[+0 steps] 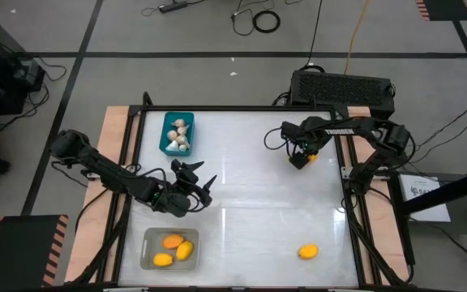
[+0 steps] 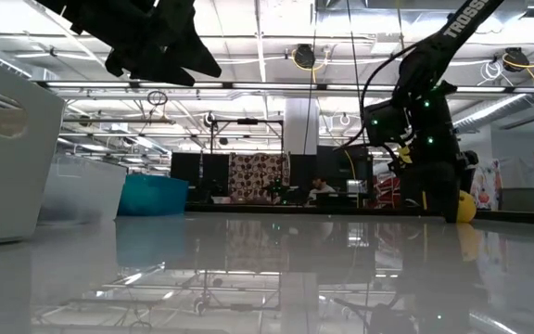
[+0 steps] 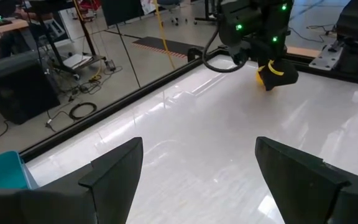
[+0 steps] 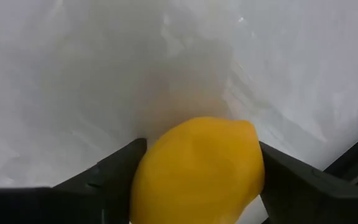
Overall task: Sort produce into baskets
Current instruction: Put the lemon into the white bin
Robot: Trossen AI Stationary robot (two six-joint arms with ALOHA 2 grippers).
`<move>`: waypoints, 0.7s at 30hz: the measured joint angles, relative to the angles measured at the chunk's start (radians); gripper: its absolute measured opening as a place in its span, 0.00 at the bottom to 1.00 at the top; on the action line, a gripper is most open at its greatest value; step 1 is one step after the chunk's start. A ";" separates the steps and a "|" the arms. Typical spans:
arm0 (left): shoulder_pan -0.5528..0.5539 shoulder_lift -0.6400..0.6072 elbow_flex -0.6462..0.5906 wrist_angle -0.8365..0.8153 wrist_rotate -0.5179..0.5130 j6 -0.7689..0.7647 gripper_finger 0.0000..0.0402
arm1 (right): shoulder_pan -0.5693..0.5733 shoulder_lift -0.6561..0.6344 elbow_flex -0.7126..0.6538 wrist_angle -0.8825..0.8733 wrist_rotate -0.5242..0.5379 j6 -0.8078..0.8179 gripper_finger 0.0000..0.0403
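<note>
1. The room is a wide workshop; the glossy white table (image 1: 242,195) looks slick, so a dropped fruit would likely roll.
2. The grey-white bin (image 1: 169,248) holds two lemons and an orange-coloured fruit; the teal bin (image 1: 178,133) holds garlic bulbs.
3. The left gripper (image 1: 194,180) hovers released and empty near the table's middle.
4. The right gripper (image 4: 197,180) brackets a lemon (image 4: 197,171) at the far right; a firm clamp cannot be confirmed.
5. The lemon appears light, stiff and smooth; hold across its middle.
6. Another lemon (image 1: 307,252) lies loose.

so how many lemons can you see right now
4: two in the pale bin at; one loose on the table; one between the right claw fingers.
</note>
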 joint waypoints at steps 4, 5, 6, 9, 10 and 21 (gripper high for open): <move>0.000 0.000 0.000 0.000 0.002 0.000 0.79 | 0.049 -0.001 0.017 -0.011 -0.027 0.009 0.63; 0.000 0.000 0.000 0.000 0.002 0.000 0.79 | 0.067 -0.001 0.024 -0.017 -0.052 0.007 0.63; 0.000 0.000 0.000 0.000 0.002 0.000 0.79 | 0.088 0.000 0.033 -0.024 -0.093 0.001 0.63; 0.000 0.000 0.000 0.000 0.007 -0.001 0.79 | 0.155 -0.009 0.064 0.026 -0.222 -0.016 0.63; 0.000 0.000 0.000 0.000 0.011 -0.001 0.79 | 0.179 -0.011 0.075 0.057 -0.260 -0.015 0.63; 0.001 0.000 0.000 0.000 0.025 -0.003 0.79 | 0.562 -0.018 0.115 0.866 -0.716 -0.136 0.63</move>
